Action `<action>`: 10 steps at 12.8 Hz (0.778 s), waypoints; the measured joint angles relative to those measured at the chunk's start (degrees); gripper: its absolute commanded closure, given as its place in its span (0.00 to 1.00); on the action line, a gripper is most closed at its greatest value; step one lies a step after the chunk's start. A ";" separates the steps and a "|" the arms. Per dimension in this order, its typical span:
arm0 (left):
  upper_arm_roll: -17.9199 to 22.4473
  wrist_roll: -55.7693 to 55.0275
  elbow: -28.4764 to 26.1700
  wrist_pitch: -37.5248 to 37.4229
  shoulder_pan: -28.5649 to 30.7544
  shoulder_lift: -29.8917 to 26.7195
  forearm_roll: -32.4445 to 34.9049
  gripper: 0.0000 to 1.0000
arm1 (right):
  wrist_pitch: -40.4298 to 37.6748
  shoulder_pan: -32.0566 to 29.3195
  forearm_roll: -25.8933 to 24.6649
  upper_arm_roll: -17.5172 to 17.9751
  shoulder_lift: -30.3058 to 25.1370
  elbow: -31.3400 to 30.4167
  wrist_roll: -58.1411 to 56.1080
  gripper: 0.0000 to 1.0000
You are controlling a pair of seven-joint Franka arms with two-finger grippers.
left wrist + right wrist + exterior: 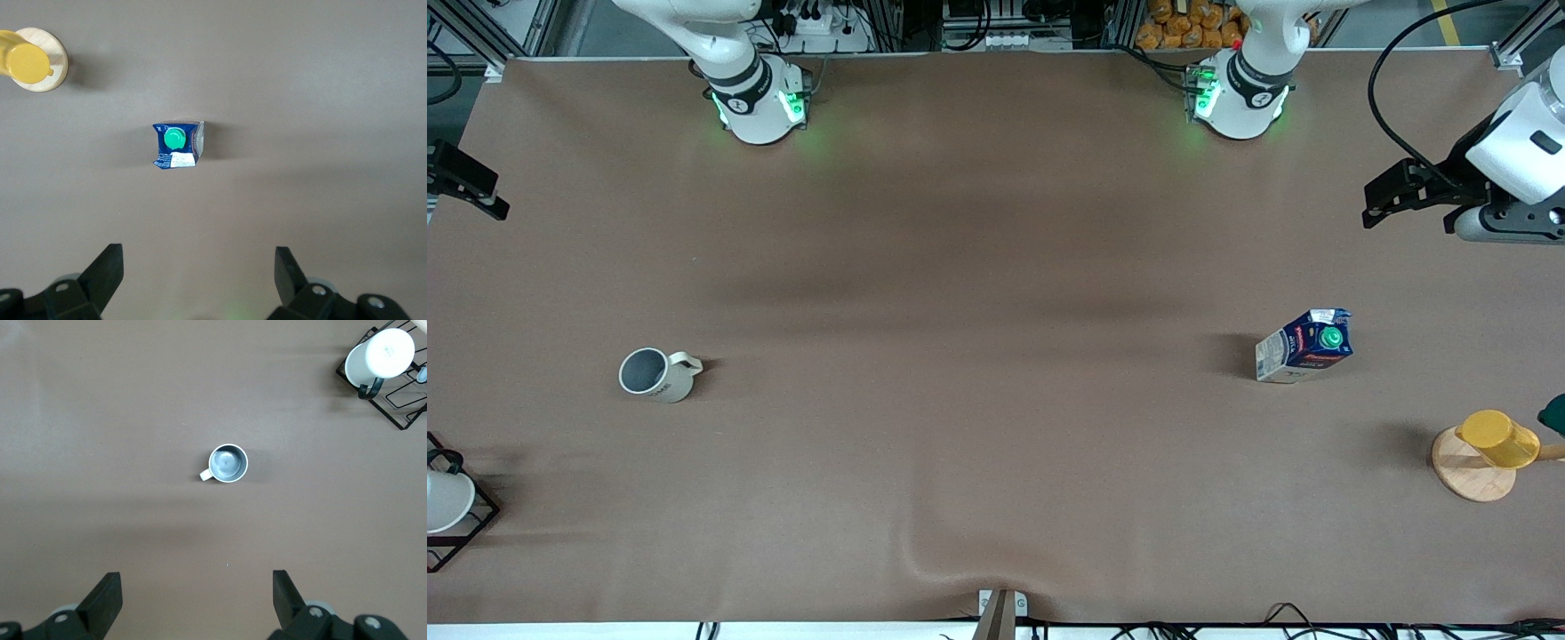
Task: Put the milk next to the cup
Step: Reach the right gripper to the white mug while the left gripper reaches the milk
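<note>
yellow cup (1497, 438) beyond milk; milk (1305, 346), cup (656, 374) well apart

Two glossy white rounded arm bases (760, 107) are ringed by black bands and lit green. Black angular two-finger grippers (198, 277) are fitted. A black cable (1383, 80) is looped over the left arm.

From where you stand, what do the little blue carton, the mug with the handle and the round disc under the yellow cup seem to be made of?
The milk looks like coated printed paperboard with folded edges and a green plastic cap. The cup seems glazed ceramic, off-white with a smooth grey interior. The disc looks like pale unpainted wood; its grain is too faint to be sure.
</note>
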 measured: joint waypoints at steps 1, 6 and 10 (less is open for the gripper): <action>0.00 0.00 0.01 0.00 0.01 0.00 0.00 0.00 | 0.43 0.00 0.00 0.01 0.32 -0.33 0.00 0.00; 0.14 -0.08 0.03 0.07 0.85 0.23 0.00 0.00 | 10.84 -1.57 -0.13 -0.24 11.82 -1.96 -1.24 0.00; 0.31 -0.08 -0.07 3.43 3.76 3.21 0.12 0.00 | 18.06 -6.56 -0.32 -0.54 21.79 -1.10 -9.18 0.00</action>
